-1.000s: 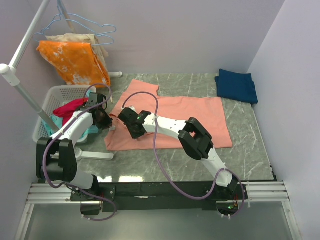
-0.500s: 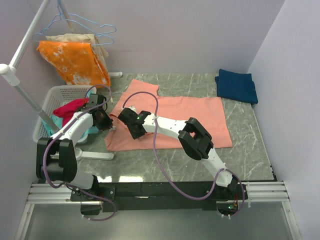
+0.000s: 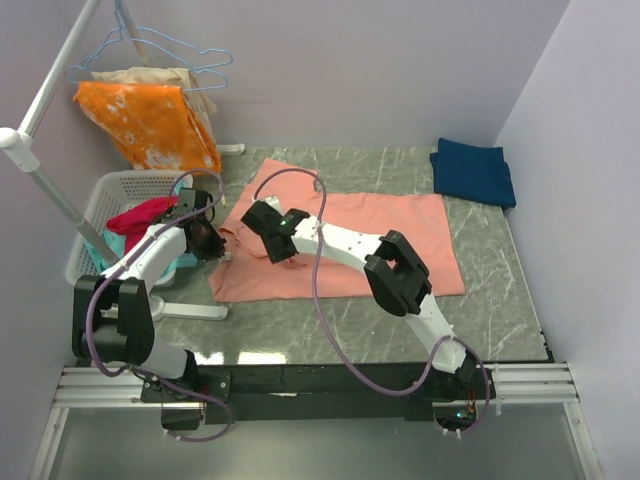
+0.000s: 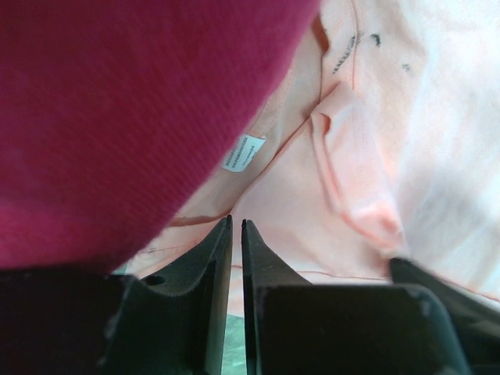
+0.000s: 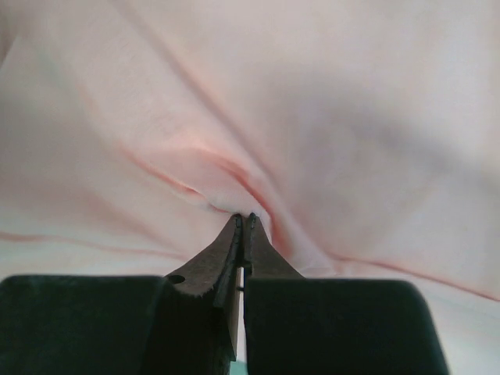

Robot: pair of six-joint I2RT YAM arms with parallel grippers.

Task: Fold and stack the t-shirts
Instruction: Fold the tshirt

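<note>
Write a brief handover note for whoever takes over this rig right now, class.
Right gripper: shut, pinching a fold of the salmon-pink t-shirt.
Left gripper: jaws nearly together at that shirt's collar edge; grip unclear.
Navy t-shirt: folded, at the table's far right corner.
Done: navy folded.
To do: fold the salmon-pink one, lying mostly flat, then stack the two.

salmon-pink t-shirt point(image 3: 400, 225) with a small white label point(image 4: 244, 152); dark navy blue t-shirt point(image 3: 473, 170); orange cloth point(image 3: 150, 125) blotched white; magenta-red garment point(image 3: 140, 215) in a white laundry basket point(image 3: 125, 185); grey-green table point(image 3: 500, 300) veined like marble; pale blue hangers point(image 3: 215, 55); purple cables point(image 3: 316, 290) on white arms point(image 3: 345, 245) with black joints.
</note>
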